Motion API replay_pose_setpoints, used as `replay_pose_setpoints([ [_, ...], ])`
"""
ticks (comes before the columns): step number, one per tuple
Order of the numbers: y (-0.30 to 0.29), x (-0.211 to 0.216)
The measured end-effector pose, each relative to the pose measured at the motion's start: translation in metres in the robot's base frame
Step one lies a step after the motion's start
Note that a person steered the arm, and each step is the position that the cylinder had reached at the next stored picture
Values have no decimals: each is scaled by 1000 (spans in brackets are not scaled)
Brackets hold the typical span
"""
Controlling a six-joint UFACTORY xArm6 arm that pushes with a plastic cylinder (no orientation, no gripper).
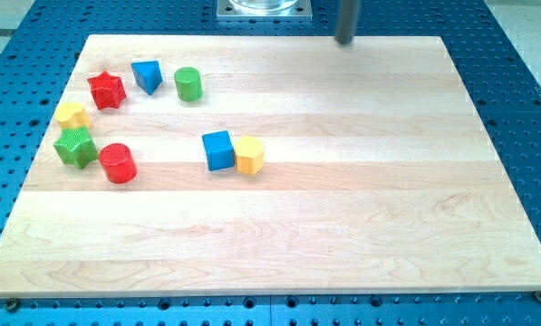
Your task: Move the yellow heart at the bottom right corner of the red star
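Note:
The yellow heart [71, 115] lies near the board's left edge, just below and left of the red star [106, 90]. It touches the green star [75, 147] below it. My tip [344, 41] is at the view's top, right of centre, at the board's far edge. It is far from all blocks and touches none.
A blue triangle [147, 75] and a green cylinder [188, 83] sit right of the red star. A red cylinder [118, 163] lies right of the green star. A blue cube [218, 149] and a yellow hexagon [249, 155] touch near the board's middle. The wooden board [342, 199] rests on a blue perforated table.

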State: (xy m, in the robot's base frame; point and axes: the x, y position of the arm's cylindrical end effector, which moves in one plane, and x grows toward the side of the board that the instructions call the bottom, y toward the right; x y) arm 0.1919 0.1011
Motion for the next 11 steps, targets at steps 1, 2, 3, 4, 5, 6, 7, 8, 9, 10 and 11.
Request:
replay_pose_setpoints([
  [1, -65, 0],
  [2, -158, 6],
  [3, -241, 9],
  [4, -324, 52],
  [5, -384, 103],
  [6, -406, 131],
  [7, -404, 162],
  [8, -401, 216],
  [9, -377, 220],
  [10, -342, 200],
  [11, -325, 185],
])
